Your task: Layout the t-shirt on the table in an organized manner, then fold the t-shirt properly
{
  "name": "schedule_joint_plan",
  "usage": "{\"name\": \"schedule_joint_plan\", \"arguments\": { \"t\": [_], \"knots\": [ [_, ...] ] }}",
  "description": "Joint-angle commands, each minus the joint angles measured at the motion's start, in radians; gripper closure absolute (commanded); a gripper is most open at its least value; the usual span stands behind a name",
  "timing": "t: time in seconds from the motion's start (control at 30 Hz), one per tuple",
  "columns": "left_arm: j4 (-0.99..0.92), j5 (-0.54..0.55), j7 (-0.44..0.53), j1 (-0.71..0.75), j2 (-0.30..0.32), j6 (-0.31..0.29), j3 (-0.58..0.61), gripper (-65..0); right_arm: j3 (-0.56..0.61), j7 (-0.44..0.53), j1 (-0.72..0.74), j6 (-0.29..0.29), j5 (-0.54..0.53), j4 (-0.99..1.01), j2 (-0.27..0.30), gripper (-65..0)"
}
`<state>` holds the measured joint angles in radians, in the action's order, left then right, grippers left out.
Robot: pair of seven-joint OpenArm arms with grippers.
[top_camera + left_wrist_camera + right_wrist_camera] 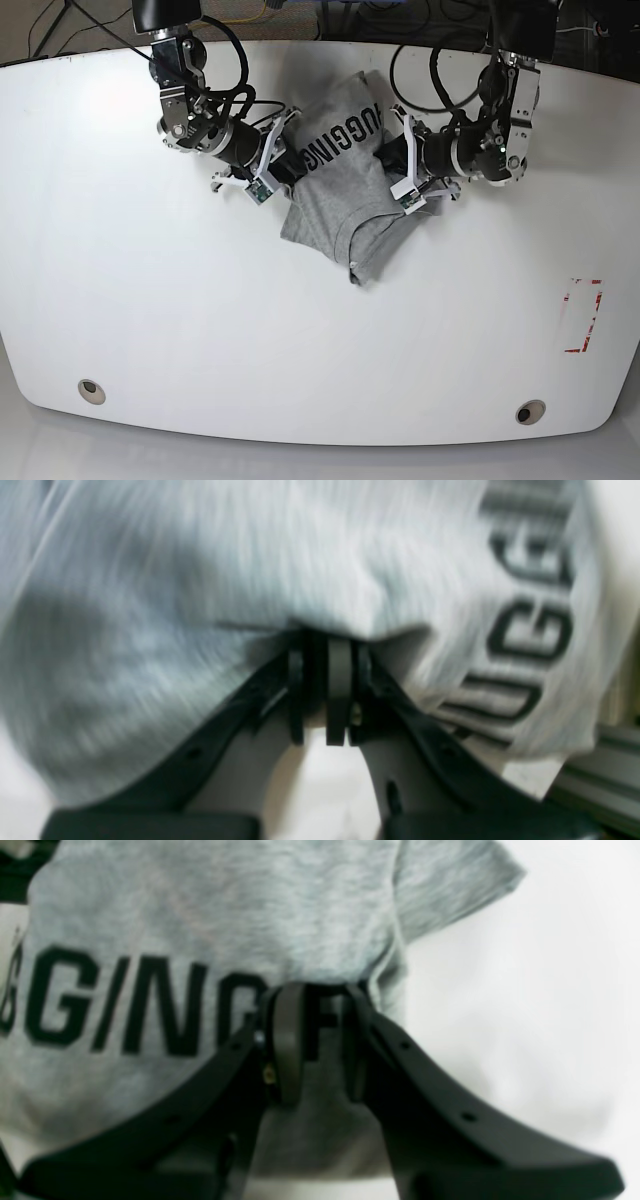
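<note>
Both arms pinch a crumpled light heather-grey cotton t-shirt (345, 185) at the far middle of the large white smooth table (150, 300).

Black block lettering (340, 140) faces up on the bunched cloth. The left gripper (322, 645) is clamped on a fold at the shirt's right edge in the base view; the right gripper (315, 1005) nips cloth at its left edge. A red-outlined rectangle mark (582, 315) lies well apart from the shirt, toward the table's right rim.

My black fingers (287, 1040) pinch a heather-grey t-shirt (340, 200) with black lettering, over the white table (200, 330).
</note>
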<state>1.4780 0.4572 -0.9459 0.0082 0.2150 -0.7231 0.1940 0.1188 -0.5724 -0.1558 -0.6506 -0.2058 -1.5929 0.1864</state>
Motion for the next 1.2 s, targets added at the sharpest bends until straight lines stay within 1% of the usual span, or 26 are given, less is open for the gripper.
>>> {"name": "schedule_joint_plan", "arguments": {
  "t": [0.0,0.07,0.37,0.5,0.63,0.83,0.9,0.97,1.03,1.07,1.13,1.17],
  "knots": [
    [-0.049,-0.111,-0.092,-0.029,0.022,0.025,0.012,-4.2,0.003,-0.024,-0.026,-0.008,0.009,-0.024,-0.018,-12.4],
    [-0.069,-0.111,-0.091,-0.063,0.045,0.025,0.011,-4.2,0.003,-0.024,-0.052,-0.008,0.01,-0.04,-0.041,-12.4],
    [-0.079,-0.113,-0.094,-0.193,0.103,0.025,0.022,-4.2,0.003,-0.024,-0.101,-0.007,0.01,-0.056,-0.092,-12.4],
    [-0.079,-0.108,-0.094,-0.264,0.153,0.025,0.074,-4.2,0.003,-0.024,-0.104,-0.007,0.01,-0.06,-0.104,-12.4],
    [-0.073,-0.108,-0.095,-0.305,0.171,0.025,0.111,-4.2,0.003,-0.024,-0.109,-0.007,0.01,-0.062,-0.115,-12.4],
    [-0.05,-0.107,-0.109,-0.328,0.171,0.025,0.109,-4.2,0.002,-0.028,-0.103,-0.005,0.01,-0.129,-0.113,-12.4],
    [-0.013,-0.107,-0.127,-0.333,0.171,0.025,0.108,-4.2,0.002,-0.044,-0.103,-0.005,0.01,-0.171,-0.11,-12.4],
    [0.034,-0.107,-0.147,-0.334,0.165,0.025,0.098,-4.2,0.0,-0.08,-0.1,-0.001,0.01,-0.217,-0.107,-12.4],
    [0.082,-0.107,-0.164,-0.33,0.145,0.025,0.075,-4.2,-0.001,-0.119,-0.098,0.008,0.01,-0.269,-0.107,-12.4],
    [0.115,-0.107,-0.177,-0.316,0.116,0.025,0.051,-4.2,-0.005,-0.143,-0.097,0.019,0.01,-0.311,-0.103,-12.4],
    [0.154,-0.11,-0.187,-0.296,0.08,0.025,0.014,-4.2,-0.021,-0.159,-0.097,0.027,0.009,-0.357,-0.092,-12.4],
    [0.184,-0.113,-0.193,-0.277,0.051,0.025,-0.018,-4.2,-0.034,-0.165,-0.097,0.028,0.009,-0.389,-0.089,-12.5]
  ]
}}
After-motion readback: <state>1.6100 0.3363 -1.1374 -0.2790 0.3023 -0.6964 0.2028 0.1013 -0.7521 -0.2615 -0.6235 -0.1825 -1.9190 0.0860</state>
